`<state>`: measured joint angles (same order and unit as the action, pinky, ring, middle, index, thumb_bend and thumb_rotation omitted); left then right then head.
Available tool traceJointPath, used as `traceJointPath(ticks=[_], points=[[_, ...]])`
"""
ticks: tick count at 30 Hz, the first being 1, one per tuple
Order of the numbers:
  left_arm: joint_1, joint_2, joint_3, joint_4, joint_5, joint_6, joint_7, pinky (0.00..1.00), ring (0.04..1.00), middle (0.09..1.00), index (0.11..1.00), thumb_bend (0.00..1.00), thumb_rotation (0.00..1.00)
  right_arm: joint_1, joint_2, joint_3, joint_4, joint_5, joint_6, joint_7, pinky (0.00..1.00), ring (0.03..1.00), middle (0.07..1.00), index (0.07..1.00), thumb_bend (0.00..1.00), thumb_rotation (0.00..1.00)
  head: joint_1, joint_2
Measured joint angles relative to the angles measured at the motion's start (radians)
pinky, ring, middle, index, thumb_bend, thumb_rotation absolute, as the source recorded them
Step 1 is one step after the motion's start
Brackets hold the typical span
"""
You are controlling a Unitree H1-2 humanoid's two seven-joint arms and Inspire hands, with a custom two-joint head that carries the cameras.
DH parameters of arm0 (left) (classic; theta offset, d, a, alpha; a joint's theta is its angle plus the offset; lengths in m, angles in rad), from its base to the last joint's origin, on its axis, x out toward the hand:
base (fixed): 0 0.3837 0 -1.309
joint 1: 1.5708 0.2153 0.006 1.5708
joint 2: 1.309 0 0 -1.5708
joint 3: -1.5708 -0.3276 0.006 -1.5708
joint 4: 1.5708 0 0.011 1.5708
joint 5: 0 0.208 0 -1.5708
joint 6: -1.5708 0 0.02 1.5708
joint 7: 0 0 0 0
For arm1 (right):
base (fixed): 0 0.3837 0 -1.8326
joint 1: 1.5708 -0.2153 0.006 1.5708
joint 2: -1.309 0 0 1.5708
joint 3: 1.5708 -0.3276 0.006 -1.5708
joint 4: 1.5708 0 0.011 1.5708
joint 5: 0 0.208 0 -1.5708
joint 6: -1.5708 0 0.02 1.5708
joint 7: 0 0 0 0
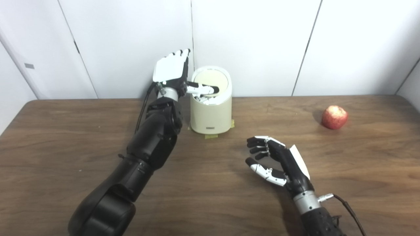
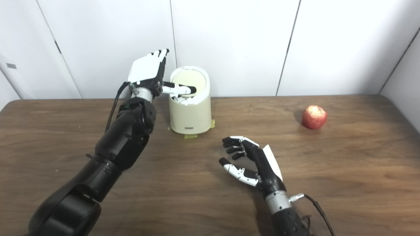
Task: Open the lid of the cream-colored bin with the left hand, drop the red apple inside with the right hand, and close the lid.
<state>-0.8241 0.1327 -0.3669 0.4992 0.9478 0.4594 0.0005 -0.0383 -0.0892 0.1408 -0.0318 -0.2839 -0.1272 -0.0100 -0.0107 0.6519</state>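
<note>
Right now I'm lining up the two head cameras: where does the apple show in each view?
Left eye view: the apple lies on the table at the right, beyond the right hand.
Right eye view: the apple sits right of centre, nearer the middle.
Shared landmark: the cream bin, far to the apple's left.

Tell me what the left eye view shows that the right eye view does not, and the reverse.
Only the left eye view: more of the left wall. Only the right eye view: more of the right wall. Both: the left hand at the bin, thumb on its lid; the right hand part shut above the table; the apple untouched.
</note>
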Motion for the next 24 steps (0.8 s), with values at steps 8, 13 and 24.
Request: traceJointPath(ticks=[8, 13, 24], points=[[0.010, -0.001, 0.003, -0.037, -0.038, -0.003, 0.018, 1.00, 1.000, 1.000, 0.996, 0.66, 0.95, -0.001, 0.000, 0.000, 0.000, -0.002, 0.001, 0.000, 0.56, 0.647, 0.679, 0.675, 0.24, 0.26, 0.000, 0.000], [0.070, -0.032, 0.110, -0.102, -0.206, -0.015, 0.013, 1.00, 1.000, 1.000, 0.999, 0.68, 1.00, 0.000, 0.000, 0.002, -0.003, -0.008, 0.003, 0.000, 0.56, 0.647, 0.679, 0.677, 0.23, 0.25, -0.005, 0.002], [0.239, -0.183, 0.320, -0.386, -0.609, -0.327, 0.077, 0.79, 0.852, 0.852, 0.834, 0.38, 1.00, 0.001, 0.001, 0.002, -0.008, -0.012, 0.032, 0.001, 0.57, 0.657, 0.689, 0.685, 0.24, 0.27, -0.008, 0.002]])
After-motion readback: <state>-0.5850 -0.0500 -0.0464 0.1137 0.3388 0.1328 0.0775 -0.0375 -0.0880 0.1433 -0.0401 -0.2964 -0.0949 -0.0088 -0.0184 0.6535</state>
